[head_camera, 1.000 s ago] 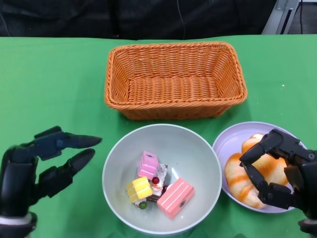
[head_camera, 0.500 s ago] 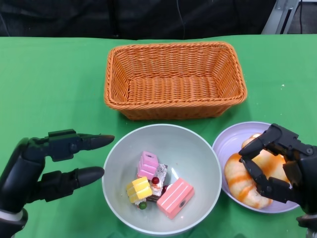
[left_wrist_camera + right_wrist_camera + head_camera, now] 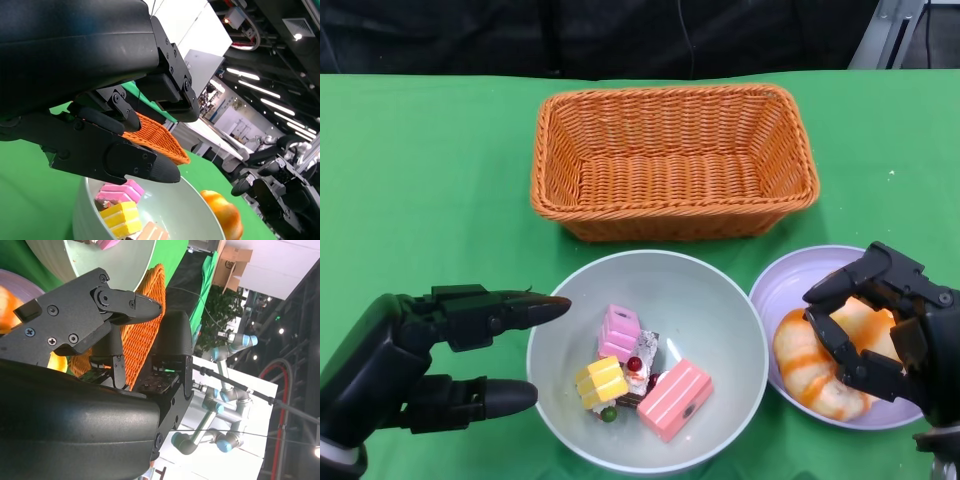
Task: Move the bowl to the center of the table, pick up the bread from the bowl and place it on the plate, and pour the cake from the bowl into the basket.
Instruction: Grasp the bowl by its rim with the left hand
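Probably rigid and slick: pale grey-green round bowl of cake pieces, sitting mid-table below woven orange basket. Best gripped at rim. Left hand open, empty beside it; right hand shut, empty over bread.

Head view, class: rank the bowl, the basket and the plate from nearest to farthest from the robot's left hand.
1. Bowl: just right of the left hand.
2. Basket: beyond the bowl, farther back on the table.
3. Plate: far right, past the bowl.
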Robot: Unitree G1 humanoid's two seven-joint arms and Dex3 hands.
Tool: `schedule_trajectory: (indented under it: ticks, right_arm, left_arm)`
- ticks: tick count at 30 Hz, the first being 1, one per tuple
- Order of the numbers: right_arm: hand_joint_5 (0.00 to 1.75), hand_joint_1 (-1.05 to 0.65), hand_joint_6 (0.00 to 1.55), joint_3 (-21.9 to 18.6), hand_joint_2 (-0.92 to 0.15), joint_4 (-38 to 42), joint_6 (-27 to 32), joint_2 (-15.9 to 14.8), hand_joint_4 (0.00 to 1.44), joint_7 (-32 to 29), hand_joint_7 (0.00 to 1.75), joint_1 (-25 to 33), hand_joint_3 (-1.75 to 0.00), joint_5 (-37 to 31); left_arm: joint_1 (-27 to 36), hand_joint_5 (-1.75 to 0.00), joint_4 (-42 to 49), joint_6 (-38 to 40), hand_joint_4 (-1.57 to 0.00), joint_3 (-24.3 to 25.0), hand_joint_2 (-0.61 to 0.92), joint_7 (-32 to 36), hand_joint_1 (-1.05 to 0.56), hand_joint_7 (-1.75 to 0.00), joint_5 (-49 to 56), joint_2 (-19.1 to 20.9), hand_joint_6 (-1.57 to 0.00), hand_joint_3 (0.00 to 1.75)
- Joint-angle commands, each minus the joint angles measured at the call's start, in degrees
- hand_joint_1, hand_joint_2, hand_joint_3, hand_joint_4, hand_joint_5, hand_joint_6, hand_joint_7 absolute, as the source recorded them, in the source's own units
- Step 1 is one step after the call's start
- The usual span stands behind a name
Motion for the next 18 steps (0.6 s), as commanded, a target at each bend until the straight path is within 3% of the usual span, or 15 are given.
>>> schedule_trajectory:
  ticks: [1,18]
  right_arm:
    - [1.40,-0.11,0.65,-0.69,-0.64,-0.45,0.00,-0.03,0.65,-0.30,1.19,-0.25,-0.69,0.10]
    - [1.41,-0.12,0.64,-0.96,-0.65,-0.35,-0.04,0.65,0.64,-0.87,1.19,-0.71,-0.67,-0.25]
  left_arm:
    - [0.71,-0.01,-1.38,-0.63,-0.76,-0.10,0.92,-0.55,-0.58,0.00,0.13,2.19,-0.67,0.12]
    - [1.69,0.00,-5.03,-0.12,-0.72,1.23,0.92,0.48,-0.62,0.00,5.02,4.55,-0.64,0.18]
